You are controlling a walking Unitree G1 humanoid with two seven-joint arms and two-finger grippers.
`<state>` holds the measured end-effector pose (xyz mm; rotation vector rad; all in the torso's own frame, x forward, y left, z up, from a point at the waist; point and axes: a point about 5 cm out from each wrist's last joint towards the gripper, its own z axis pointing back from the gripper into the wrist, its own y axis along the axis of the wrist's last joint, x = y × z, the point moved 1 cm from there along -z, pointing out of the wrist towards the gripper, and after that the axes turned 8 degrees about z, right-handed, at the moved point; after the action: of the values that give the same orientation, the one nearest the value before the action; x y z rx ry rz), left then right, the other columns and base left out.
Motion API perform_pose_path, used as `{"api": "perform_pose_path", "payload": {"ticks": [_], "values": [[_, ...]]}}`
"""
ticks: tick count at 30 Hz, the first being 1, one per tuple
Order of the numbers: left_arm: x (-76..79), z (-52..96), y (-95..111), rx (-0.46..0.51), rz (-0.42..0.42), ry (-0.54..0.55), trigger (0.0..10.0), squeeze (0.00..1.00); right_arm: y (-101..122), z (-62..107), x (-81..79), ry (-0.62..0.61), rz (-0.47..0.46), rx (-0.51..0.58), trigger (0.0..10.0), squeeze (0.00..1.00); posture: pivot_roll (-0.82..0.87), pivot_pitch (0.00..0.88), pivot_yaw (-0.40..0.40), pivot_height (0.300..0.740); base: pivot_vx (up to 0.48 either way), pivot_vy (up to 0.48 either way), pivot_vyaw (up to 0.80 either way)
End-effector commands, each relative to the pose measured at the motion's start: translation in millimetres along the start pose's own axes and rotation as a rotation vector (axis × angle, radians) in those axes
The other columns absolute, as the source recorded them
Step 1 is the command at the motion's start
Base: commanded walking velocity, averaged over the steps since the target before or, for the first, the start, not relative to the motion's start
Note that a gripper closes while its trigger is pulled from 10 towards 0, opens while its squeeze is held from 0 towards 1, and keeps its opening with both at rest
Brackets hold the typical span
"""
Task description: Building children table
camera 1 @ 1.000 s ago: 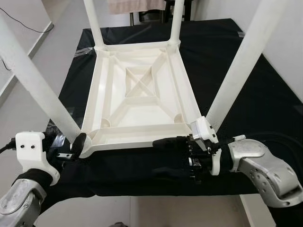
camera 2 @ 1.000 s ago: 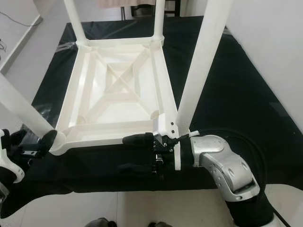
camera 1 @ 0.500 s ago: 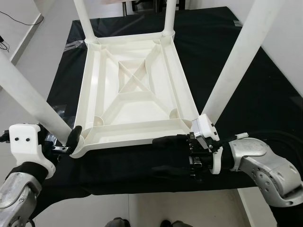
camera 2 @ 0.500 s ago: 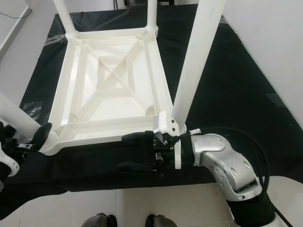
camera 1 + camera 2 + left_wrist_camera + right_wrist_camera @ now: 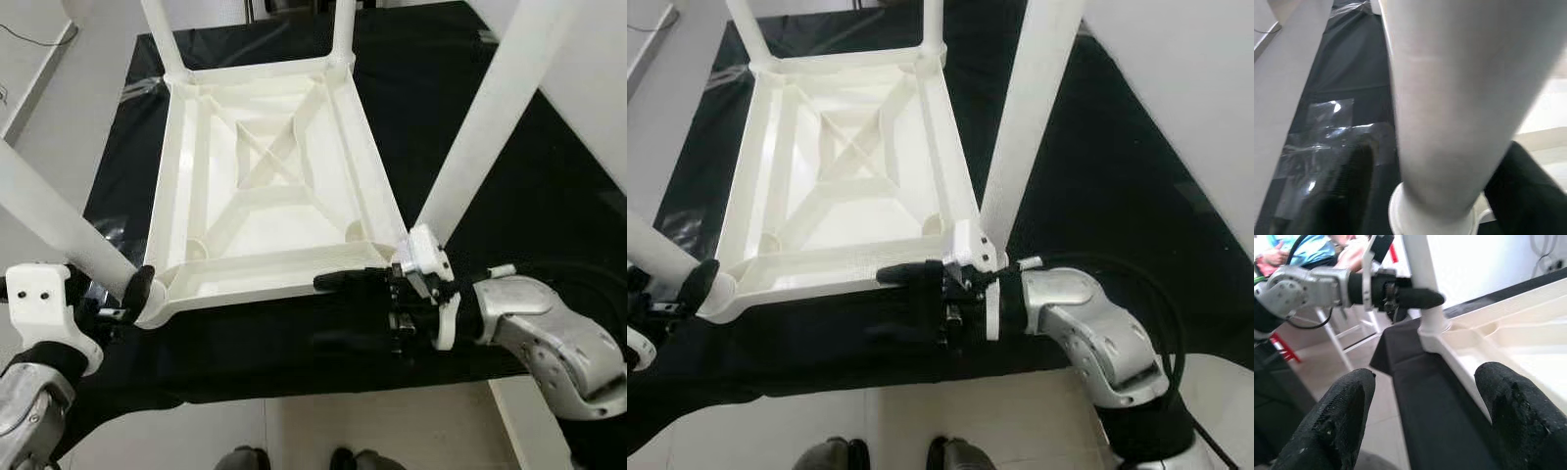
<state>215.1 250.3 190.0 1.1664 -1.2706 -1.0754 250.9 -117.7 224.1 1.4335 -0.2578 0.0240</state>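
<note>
Four legs seem fitted on the upturned table [image 5: 274, 186]: left gripper [image 5: 137, 294] clasps the lower-left leg [image 5: 59, 220], right gripper [image 5: 358, 308] gapes empty near frame centre-bottom, so flipping upright likely follows.

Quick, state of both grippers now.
Left gripper: fingers on either side of the near-left table leg, at its base; whether it is clamped cannot be told.
Right gripper: open, at the upturned table's near edge.

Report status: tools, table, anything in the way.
Left tool around the near-left leg base. Right tool open at the near edge. Children's table upside down on black cloth. Nothing blocking.
</note>
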Motion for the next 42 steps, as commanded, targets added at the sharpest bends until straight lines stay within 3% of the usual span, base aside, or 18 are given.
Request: {"api": "perform_pose_path", "payload": {"ticks": [1,9,11,12,14,17,18,19,21,24,29,33,36,42], "values": [[-14.9,2.4,-4.6,-0.021,-0.018,0.077,0.0,0.00,3.6,-1.7,-2.5,0.014,0.006,0.029,10.0,0.00,0.05,0.229,-0.023,0.740,0.000,0.000,0.00],[-17.6,-10.4,-4.9,-0.012,-0.013,0.058,0.0,0.00,17.5,23.9,-6.6,-0.090,0.031,0.058,10.0,0.00,0.01,0.205,-0.006,0.740,0.000,0.000,0.00],[-19.1,-14.4,-5.6,-0.010,-0.013,0.053,0.0,0.00,21.3,45.3,-6.5,-0.208,0.019,0.070,10.0,0.00,-0.01,0.200,-0.004,0.740,0.000,0.000,0.00],[-19.1,-14.4,-5.6,-0.010,-0.013,0.053,0.0,0.00,21.3,45.3,-6.5,-0.208,0.019,0.070,10.0,0.00,-0.01,0.200,-0.004,0.740,0.000,0.000,0.00],[-21.7,-18.9,-6.2,-0.007,-0.010,0.053,0.0,0.00,26.3,83.8,-12.9,-0.348,-0.003,0.087,10.0,0.00,-0.03,0.192,0.005,0.740,0.000,0.000,0.00],[-22.6,-20.3,-6.3,-0.005,-0.009,0.053,0.0,0.00,28.5,96.9,-15.8,-0.392,-0.003,0.086,10.0,0.00,-0.03,0.192,0.005,0.740,0.000,0.000,0.00],[-23.3,-22.2,-6.5,-0.002,-0.009,0.053,0.0,0.00,32.7,107.8,-14.2,-0.442,0.015,0.087,10.0,0.00,-0.04,0.188,0.012,0.740,0.000,0.000,0.00],[-23.5,-24.3,-6.6,-0.001,-0.010,0.051,0.0,0.00,42.6,118.1,-2.9,-0.537,0.079,0.106,10.0,0.00,-0.04,0.184,0.018,0.740,0.000,0.000,0.00],[-23.3,-27.9,-7.4,-0.001,-0.014,0.046,0.0,0.00,59.6,125.9,14.4,-0.647,0.154,0.168,10.0,0.00,-0.04,0.173,0.022,0.740,0.000,0.000,0.00],[-22.9,-29.7,-8.3,-0.001,-0.016,0.044,0.0,0.00,72.9,117.9,22.0,-0.631,0.200,0.218,10.0,0.00,-0.04,0.168,0.022,0.740,0.000,0.000,0.00],[-21.5,-31.5,-10.9,0.003,-0.014,0.046,0.0,0.00,102.5,84.8,29.6,-0.475,0.301,0.305,10.0,0.00,-0.03,0.149,0.011,0.740,0.000,0.000,0.00],[-20.6,-32.0,-12.1,0.004,-0.012,0.046,0.0,0.00,117.8,70.6,32.2,-0.405,0.353,0.346,10.0,0.00,-0.02,0.143,0.009,0.740,0.000,0.000,0.00],[-20.5,-32.2,-12.6,0.005,-0.012,0.046,0.0,0.00,122.6,66.4,34.2,-0.392,0.375,0.348,10.0,0.00,-0.02,0.141,0.007,0.740,0.000,0.000,0.00],[-20.4,-33.0,-13.6,0.009,-0.010,0.046,0.0,0.00,140.9,47.7,54.9,-0.438,0.426,0.325,10.0,0.00,-0.02,0.134,0.001,0.740,0.000,0.000,0.00]]}}
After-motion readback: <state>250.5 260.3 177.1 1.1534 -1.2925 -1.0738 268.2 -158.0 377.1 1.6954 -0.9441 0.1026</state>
